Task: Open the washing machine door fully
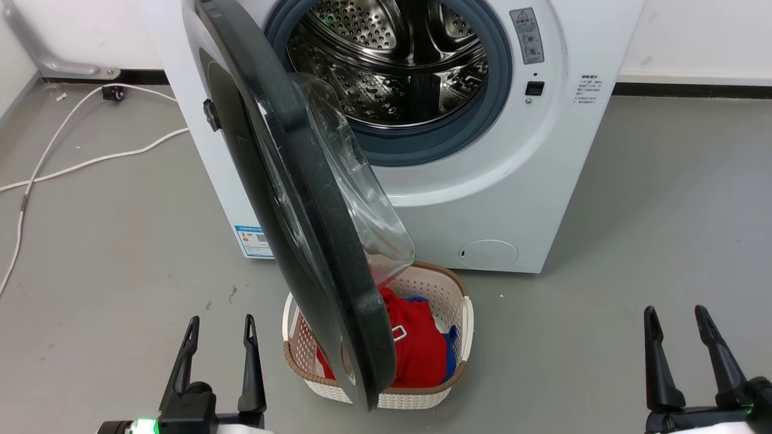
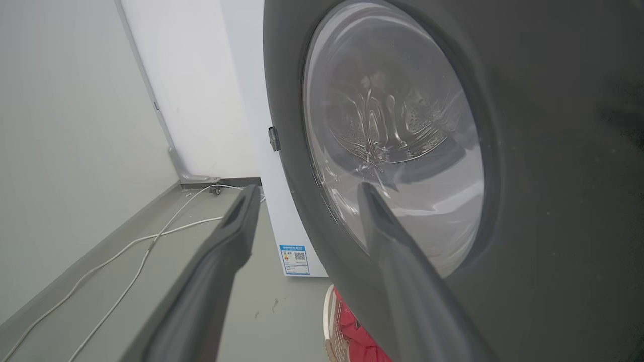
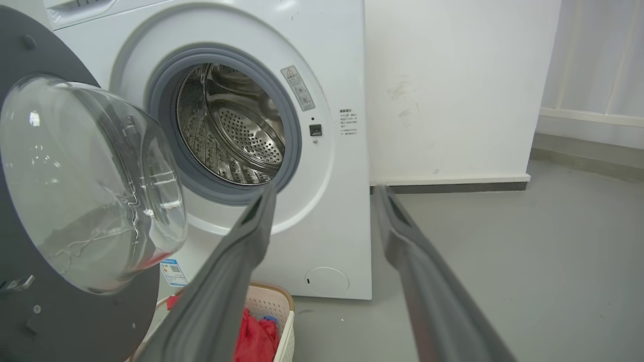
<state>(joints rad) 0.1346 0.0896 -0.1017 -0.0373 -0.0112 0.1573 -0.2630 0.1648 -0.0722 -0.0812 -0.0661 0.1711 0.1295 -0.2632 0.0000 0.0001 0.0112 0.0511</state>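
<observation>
The white washing machine (image 1: 476, 199) stands against the back wall with its steel drum exposed. Its round black door (image 1: 301, 199) with the clear glass bowl (image 1: 356, 181) swings out toward me, hinged on the left, hanging over the basket. My left gripper (image 1: 220, 328) is open at the lower left, left of the door's edge and apart from it. In the left wrist view the door's outer face (image 2: 553, 176) is close ahead of the open left gripper (image 2: 304, 193). My right gripper (image 1: 678, 319) stands open at the lower right, far from the door. The right wrist view shows the open right gripper (image 3: 324, 193), the machine (image 3: 332, 216) and the door's inner side (image 3: 75, 301).
A white woven laundry basket (image 1: 446, 289) with red and blue clothes sits on the grey floor right below the door. White cables (image 1: 78, 163) run across the floor at the left. A wall stands close on the left (image 2: 60, 151). Open floor lies to the right (image 1: 663, 211).
</observation>
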